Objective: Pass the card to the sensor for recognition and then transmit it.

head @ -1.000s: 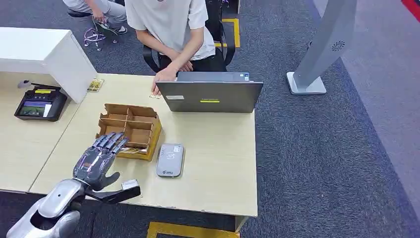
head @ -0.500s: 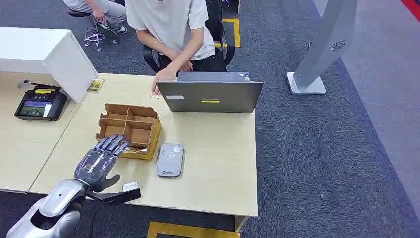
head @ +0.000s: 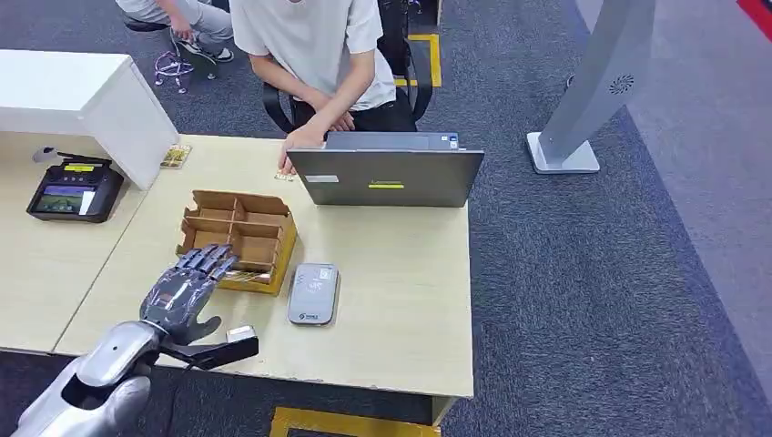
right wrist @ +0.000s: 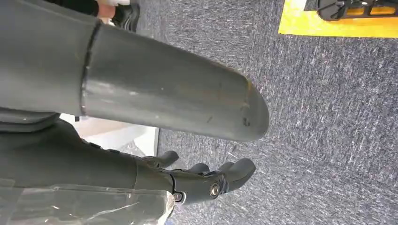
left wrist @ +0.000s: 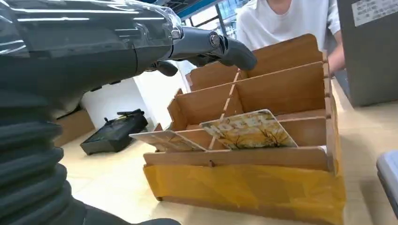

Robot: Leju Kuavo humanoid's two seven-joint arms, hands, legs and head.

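Note:
A brown cardboard divider box [head: 259, 284] stands on the table, with cards [head: 246, 274] lying in its front row. The left wrist view shows two of them: a yellow patterned card [left wrist: 248, 131] and a paler one [left wrist: 166, 139] leaning in the near compartments. My left hand [head: 185, 289] hovers at the box's front left, fingers [left wrist: 206, 44] spread and stretched over the cards, holding nothing. The grey card sensor [head: 312, 293] lies flat just right of the box. My right hand [right wrist: 206, 180] hangs over the carpet, fingers apart and empty.
A person [head: 314, 55] sits behind an open laptop [head: 387, 177] at the table's far edge. A black payment terminal [head: 73, 191] and a white box [head: 82, 96] stand at the left. A grey stand [head: 592, 91] rises from the carpet at the right.
My left hand has edged slightly forward and to the right, toward the box's front row. Everything else is as before.

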